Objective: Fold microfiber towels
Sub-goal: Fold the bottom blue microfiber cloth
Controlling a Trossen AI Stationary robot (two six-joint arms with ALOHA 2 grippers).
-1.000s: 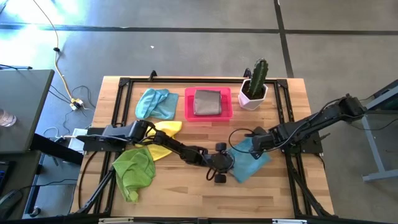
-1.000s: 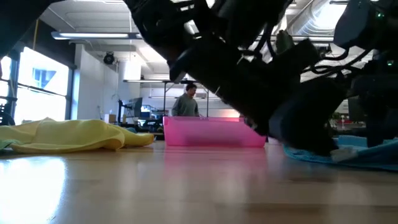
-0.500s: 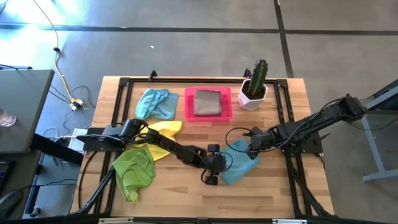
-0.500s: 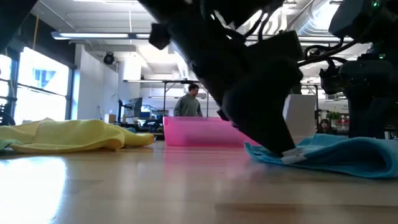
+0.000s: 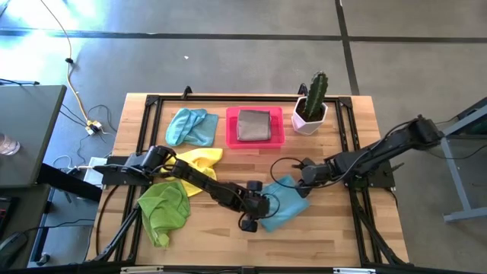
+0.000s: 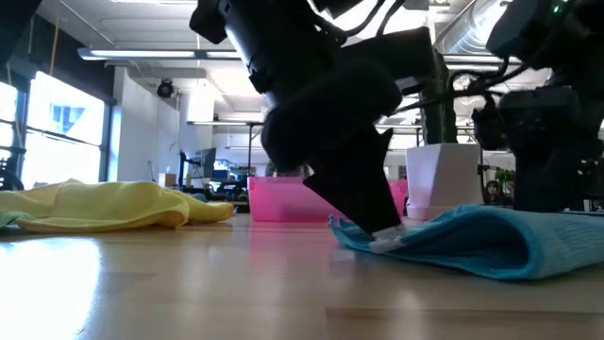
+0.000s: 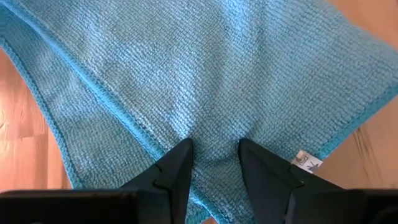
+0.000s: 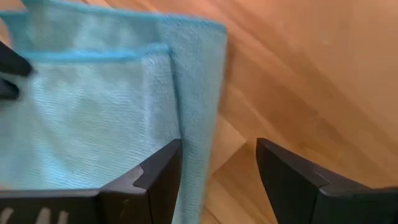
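1. A light blue towel [image 5: 283, 203] is being worked near the middle of the bench [image 5: 335, 236], toward its front edge, partly folded over itself.
2. The left gripper [image 5: 255, 215] is being pressed onto the towel's left end; its fingers [image 7: 177, 171] are being held slightly apart, with a pinch of the blue cloth gathered between them.
3. The right gripper [image 5: 304, 173] is being held at the towel's right edge; its fingers [image 8: 163, 174] are being kept apart, one over the cloth's border and the other over bare wood, and whether the cloth is being gripped cannot be told.
4. A second light blue towel [image 5: 190, 125] is being left crumpled near the bench's back edge, left of the pink tray [image 5: 231, 129].
5. A grey towel [image 5: 254, 125] is being carried, folded, in that tray.
6. A yellow towel [image 5: 204, 158] and a lime green towel [image 5: 163, 209] are being left rumpled toward the left edge.
7. A potted cactus [image 5: 312, 103] is being kept near the back right corner.
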